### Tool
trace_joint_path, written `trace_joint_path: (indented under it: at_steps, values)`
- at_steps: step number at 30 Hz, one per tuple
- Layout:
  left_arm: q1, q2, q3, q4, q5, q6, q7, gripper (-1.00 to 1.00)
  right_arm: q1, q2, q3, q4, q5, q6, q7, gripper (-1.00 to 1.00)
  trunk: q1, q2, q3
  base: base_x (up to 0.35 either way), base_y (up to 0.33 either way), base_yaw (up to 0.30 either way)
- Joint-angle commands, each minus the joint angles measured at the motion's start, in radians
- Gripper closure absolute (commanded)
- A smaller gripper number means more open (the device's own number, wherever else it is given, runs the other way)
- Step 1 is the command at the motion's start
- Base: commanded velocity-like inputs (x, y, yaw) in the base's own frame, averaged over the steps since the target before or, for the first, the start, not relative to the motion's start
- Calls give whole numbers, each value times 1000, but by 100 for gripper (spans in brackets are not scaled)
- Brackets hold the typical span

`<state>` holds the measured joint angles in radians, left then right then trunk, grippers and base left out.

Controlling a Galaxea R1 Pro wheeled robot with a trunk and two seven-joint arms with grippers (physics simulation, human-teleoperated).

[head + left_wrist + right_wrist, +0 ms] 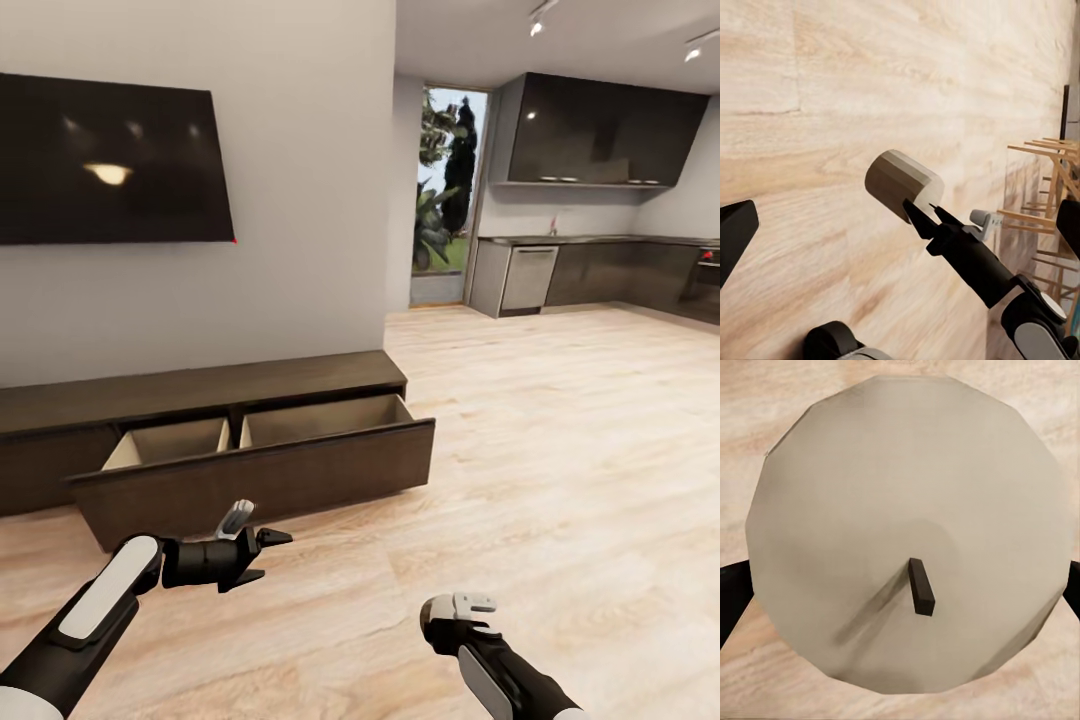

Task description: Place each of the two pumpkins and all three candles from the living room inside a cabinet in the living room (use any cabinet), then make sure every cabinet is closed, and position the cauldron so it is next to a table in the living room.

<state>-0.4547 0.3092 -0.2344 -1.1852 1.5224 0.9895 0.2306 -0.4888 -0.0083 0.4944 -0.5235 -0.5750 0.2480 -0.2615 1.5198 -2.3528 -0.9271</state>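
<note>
My right gripper [447, 612] is shut on a cream candle [907, 532], a short cylinder with a dark wick [921, 586]. The candle [902, 184] hangs above the wooden floor. The left gripper [262, 557] is open and empty, low over the floor in front of the cabinet [200, 385]. This long dark-brown unit stands against the wall, and its right drawer [262, 480] is pulled out. The drawer's two light compartments look bare. The pumpkins and the grey table are out of view.
A large black TV [110, 160] hangs on the wall above the cabinet. Light wooden flooring [560, 450] stretches right toward a dark kitchen [600, 270] and a glass door [445, 190]. Light wooden legs of furniture [1042, 187] show in the left wrist view.
</note>
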Motion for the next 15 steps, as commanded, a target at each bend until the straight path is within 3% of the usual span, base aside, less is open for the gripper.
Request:
trace_joint_path:
  at_steps: [1,8,15]
  values:
    - [-1,1,-2,-1,10,0,10,-100,-1,-1,6,-2,-6,4,-8,100,-4,7,1,0,0,179]
    - [-1,2,-2,-1,10,0,9,-100,-1,-2,6,-3,-3,-5,-7,100,-31,56,13,0,0,174]
    - [-1,2,-2,-1,10,0,10,-100,-1,-2,6,-3,-3,-8,-8,100,-58,105,33,0,0,36]
